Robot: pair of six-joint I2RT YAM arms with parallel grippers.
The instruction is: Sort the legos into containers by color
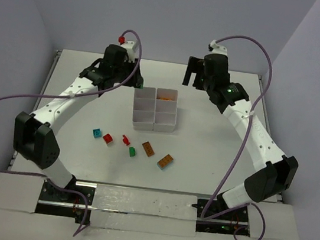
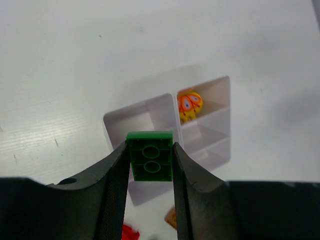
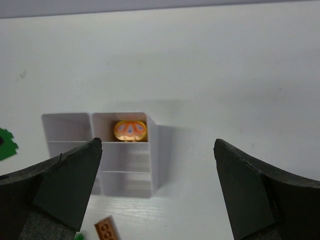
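Legos (image 1: 132, 151) mostly await sorting: six lie loose on the surface (image 1: 204, 144) at lower centre. Beyond them, the tray (image 1: 142, 125) holds one orange piece (image 1: 164, 98) in its far right compartment. By its far left corner the left fingers (image 2: 117, 175) pinch a green brick (image 2: 150, 156); the right fingers (image 3: 70, 180) gape wide, empty.

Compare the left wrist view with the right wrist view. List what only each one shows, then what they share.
Left wrist only: the left pincer shut on a green lego, its underside facing the camera, and a red piece at the bottom edge. Right wrist only: the right pincer, wide open and holding nothing. Both: the white tray with an orange-yellow printed piece in one far compartment.
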